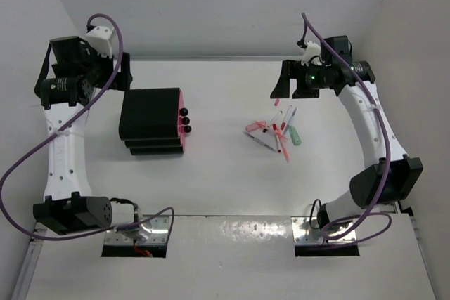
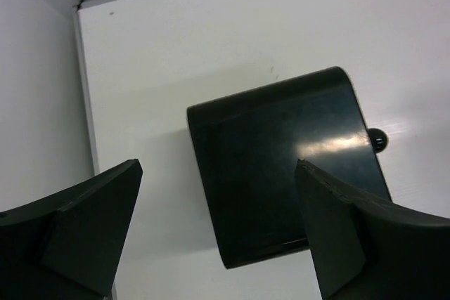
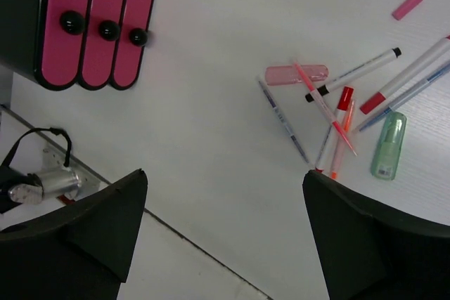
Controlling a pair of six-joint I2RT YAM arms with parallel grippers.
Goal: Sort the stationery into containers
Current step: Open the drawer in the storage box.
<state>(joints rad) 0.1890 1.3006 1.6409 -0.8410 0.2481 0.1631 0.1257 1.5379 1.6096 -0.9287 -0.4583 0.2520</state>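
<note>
A black stepped drawer unit [image 1: 150, 120] stands left of centre, its pink drawer fronts and black knobs [image 1: 185, 119] facing right; all three drawers [image 3: 95, 26] look pushed in. A loose pile of pens and markers [image 1: 276, 131] lies right of centre, with a stubby pink piece [image 3: 296, 74] and a mint green piece [image 3: 388, 145] among them. My left gripper [image 1: 121, 72] is open, held high behind the unit [image 2: 281, 173]. My right gripper [image 1: 290, 81] is open and empty, held high behind the pile.
White walls close in the table at the back and both sides. A metal mounting plate [image 1: 137, 233] and cables lie at each arm base by the near edge. A silver part with a black cable [image 3: 42, 180] shows past the table edge.
</note>
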